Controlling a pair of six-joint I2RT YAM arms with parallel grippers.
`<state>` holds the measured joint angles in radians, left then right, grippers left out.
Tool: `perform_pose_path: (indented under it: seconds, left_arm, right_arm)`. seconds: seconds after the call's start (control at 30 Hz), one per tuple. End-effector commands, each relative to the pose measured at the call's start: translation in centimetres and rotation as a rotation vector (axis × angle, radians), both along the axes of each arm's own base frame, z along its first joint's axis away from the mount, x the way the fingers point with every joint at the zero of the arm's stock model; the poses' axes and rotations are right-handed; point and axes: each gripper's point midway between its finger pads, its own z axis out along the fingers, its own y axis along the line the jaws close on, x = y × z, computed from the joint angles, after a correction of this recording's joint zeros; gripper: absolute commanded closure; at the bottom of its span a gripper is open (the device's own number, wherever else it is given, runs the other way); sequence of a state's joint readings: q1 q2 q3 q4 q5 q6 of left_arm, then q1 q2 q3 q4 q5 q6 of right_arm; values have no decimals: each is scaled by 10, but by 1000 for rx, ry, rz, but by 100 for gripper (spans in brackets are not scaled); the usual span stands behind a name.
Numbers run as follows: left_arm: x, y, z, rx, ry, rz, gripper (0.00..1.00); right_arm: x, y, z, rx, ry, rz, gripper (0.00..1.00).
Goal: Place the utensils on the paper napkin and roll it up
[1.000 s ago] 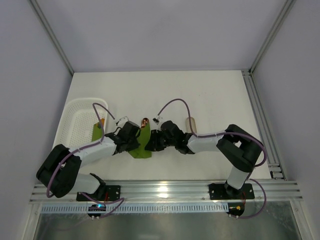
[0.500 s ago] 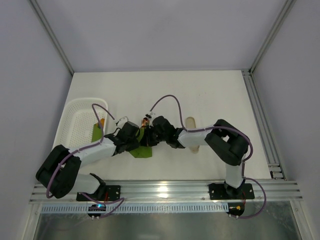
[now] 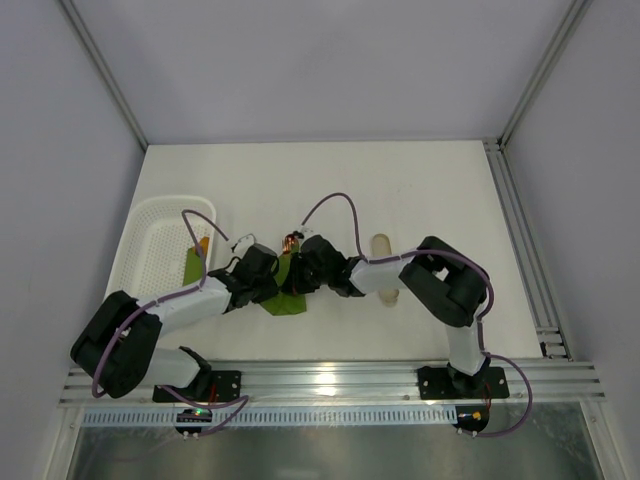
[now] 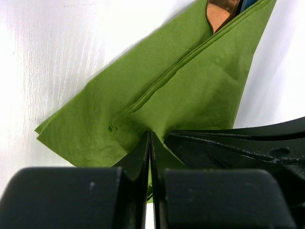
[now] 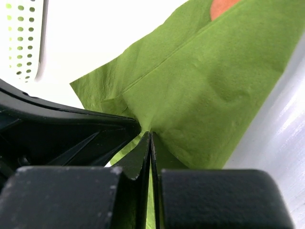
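Left claw (image 4: 150, 139), right claw (image 5: 150, 137) pinching napkin (image 4: 190, 90) edge

- No writing, label, brand, number or sign can be read in any view.
- The paper napkin (image 4: 190, 95) shows plain green (no print on its visible folds).
- The white basket (image 3: 150, 250) shows only holes.

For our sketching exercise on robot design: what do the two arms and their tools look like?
Both arms have white tube-like links between bulky black joints: the left arm and the right arm. Purple cables run along each. The left tool and right tool are matte black, with flat, tapered fingers. No markings show.
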<state>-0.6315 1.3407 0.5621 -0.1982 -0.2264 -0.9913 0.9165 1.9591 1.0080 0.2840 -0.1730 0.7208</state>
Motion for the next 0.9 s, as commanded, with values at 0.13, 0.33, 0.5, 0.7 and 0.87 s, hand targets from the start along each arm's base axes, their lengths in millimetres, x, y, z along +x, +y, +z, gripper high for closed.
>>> perform_pose_path:
  seconds: [0.13, 0.33, 0.5, 0.7, 0.87]
  left_arm:
    - [9, -2, 15, -6, -35, 7, 100]
    - [21, -5, 36, -2, -71, 9, 99]
    - [27, -5, 40, 7, -75, 12, 98]
    - [27, 2, 39, 0, -63, 7, 95]
    - [34, -10, 41, -48, -81, -20, 95]
  right_arm:
    - [2, -38, -34, -122, 39, -161, 96]
    - [-3, -44, -40, -121, 57, -193, 96]
    - [-6, -48, -43, -132, 63, -198, 96]
    - [-6, -56, -46, -145, 49, -225, 96]
    - [-5, -51, -42, -114, 29, -204, 96]
